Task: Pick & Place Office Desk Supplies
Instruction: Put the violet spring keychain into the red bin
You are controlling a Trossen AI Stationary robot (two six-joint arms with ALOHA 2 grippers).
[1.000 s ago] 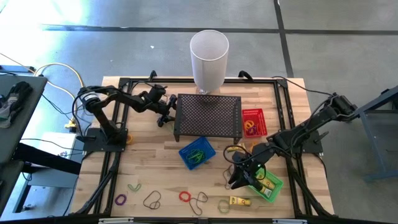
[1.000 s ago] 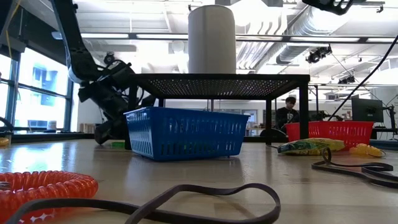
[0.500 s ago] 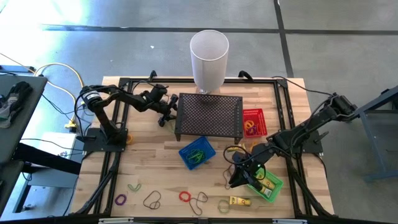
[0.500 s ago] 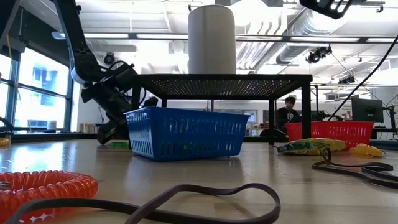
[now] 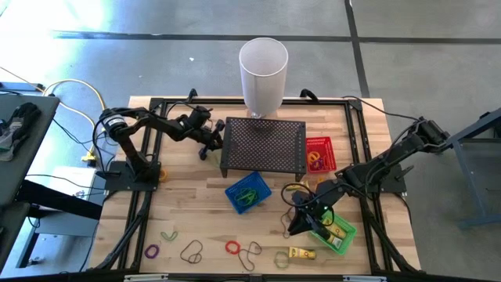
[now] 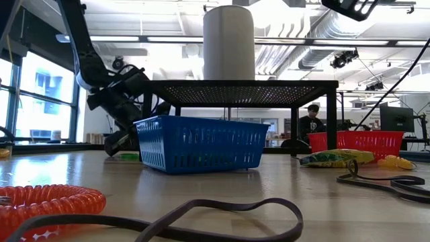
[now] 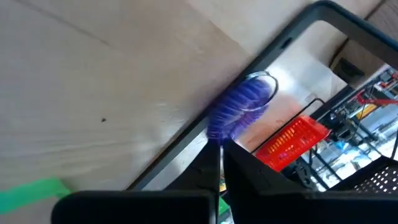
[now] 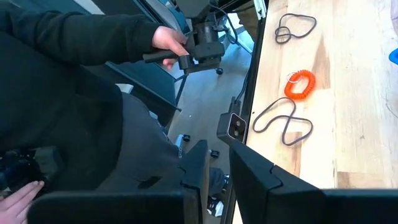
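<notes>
The left pincer [image 5: 207,146] is closing on a purple coil just left of the mesh stand [image 5: 262,145]. Loose bands [image 5: 190,251] are lying on the counter [image 5: 188,196] well in front of the stand. The right pincer [image 5: 296,225] is being held nearly closed beside the green basket [image 5: 341,239], in front of the stand's right part; whether anything is gripped cannot be told.

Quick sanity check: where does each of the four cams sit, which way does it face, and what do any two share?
High: overhead, straight down on the wooden table; both arms, left end effector, right end effector.
Low: table height, level into the room, blue basket in front of the black mesh stand; left arm behind.
Left wrist: along shut fingers at a purple coil.
Right wrist: past its fingers over the table edge; orange coil, a person's hand.
Shared: high and low both show basket, stand and white cylinder.
</notes>
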